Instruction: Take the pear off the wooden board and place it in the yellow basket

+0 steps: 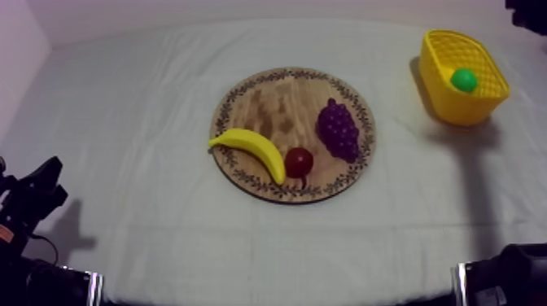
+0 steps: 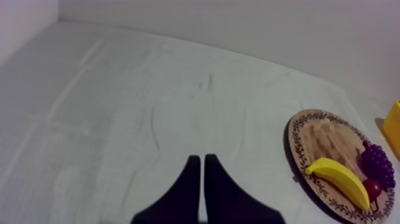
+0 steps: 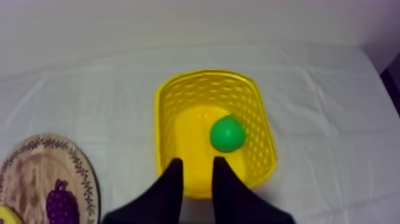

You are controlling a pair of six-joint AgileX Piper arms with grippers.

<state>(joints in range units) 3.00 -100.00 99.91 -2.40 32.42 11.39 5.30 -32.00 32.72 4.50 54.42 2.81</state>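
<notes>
The green pear lies inside the yellow basket at the far right of the table. In the right wrist view my right gripper hovers over the basket's near wall. It is mostly closed with nothing between its fingers, and the pear rests free just beyond them. The round wooden board sits mid-table with a banana, a small red fruit and a bunch of grapes on it. My left gripper is shut into a narrow wedge, low over bare cloth left of the board.
Part of my right arm shows dark at the top view's upper right, above the basket. My left gripper sits low at the left edge. Open cloth lies between board and basket and all along the table's front.
</notes>
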